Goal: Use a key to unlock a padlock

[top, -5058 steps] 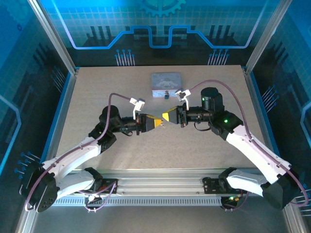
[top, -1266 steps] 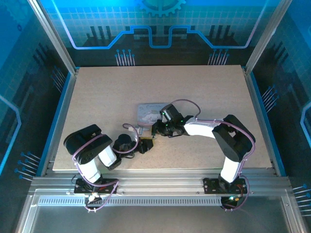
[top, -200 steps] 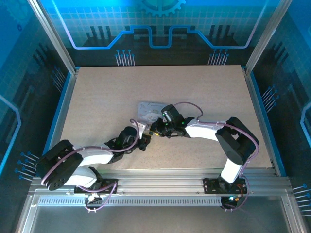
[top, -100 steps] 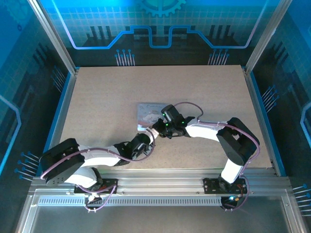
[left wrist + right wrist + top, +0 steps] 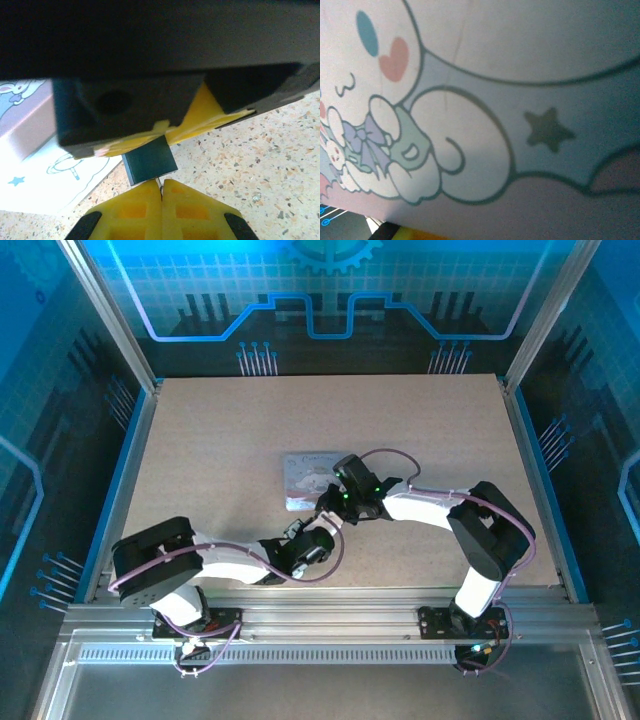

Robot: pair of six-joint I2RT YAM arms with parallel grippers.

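Two pincers are seen tip to tip at the centre of the top view, just below the tin [image 5: 303, 478] on the bench [image 5: 200, 440]. In the left wrist view, the left pincer [image 5: 161, 192], at lower centre, is clenched on the key [image 5: 160, 183]. The key's tip meets the lower edge of the padlock [image 5: 149, 161], which is grasped from above by the right pincer [image 5: 169, 133].

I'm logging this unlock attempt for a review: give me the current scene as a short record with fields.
padlock: dark body sticking out below the yellow fingers of the right gripper
key: thin sliver pinched in the left gripper, tip at the padlock's near edge
left gripper: shut on key
right gripper: shut on padlock
tin: on the table, right beside both grippers
key in keyhole: cannot tell
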